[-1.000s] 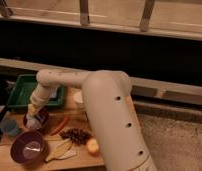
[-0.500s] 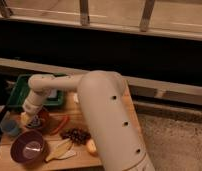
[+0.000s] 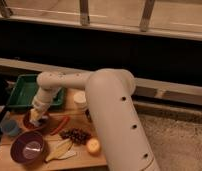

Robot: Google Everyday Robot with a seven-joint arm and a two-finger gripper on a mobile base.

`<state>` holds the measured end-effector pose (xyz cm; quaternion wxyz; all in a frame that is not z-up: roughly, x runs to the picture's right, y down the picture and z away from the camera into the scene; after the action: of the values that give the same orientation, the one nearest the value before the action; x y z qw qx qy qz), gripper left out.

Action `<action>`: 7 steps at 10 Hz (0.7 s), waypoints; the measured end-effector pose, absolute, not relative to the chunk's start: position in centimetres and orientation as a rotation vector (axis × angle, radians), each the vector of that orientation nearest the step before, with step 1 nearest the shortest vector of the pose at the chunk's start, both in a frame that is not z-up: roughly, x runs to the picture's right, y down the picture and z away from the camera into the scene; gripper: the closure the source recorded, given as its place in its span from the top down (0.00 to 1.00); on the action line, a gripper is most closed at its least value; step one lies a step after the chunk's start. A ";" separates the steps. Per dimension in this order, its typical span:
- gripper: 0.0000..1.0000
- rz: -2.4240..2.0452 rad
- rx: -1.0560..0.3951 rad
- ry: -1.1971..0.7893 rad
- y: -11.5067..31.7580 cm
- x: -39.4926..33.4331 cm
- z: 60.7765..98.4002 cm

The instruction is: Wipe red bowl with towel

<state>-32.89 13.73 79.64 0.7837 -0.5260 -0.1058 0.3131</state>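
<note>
The red bowl sits on the wooden table, left of centre, mostly covered by my arm's end. My gripper points down into it from above. It is shut on a small pale cloth, the towel, which presses onto the bowl's inside. Only the bowl's dark red rim shows around the gripper. The arm's thick white body fills the middle and right of the camera view.
A purple bowl stands in front of the red one and a small blue cup to its left. Behind lies a green tray. A white tub, red chilli, grapes, orange fruit and banana peel lie right.
The forearm swung a little left, then back right, while the gripper stayed low over the red bowl with the towel. The bowl and the other things have not moved.
</note>
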 end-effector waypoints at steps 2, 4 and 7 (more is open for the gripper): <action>0.00 0.686 -1.110 -0.236 11.6 -33.0 81.2; 0.00 0.659 -1.107 -0.262 10.6 -34.3 81.5; 0.00 0.582 -1.139 -0.309 12.2 -37.2 79.5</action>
<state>-37.18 12.21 79.49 0.7912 -0.5295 -0.1435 0.2703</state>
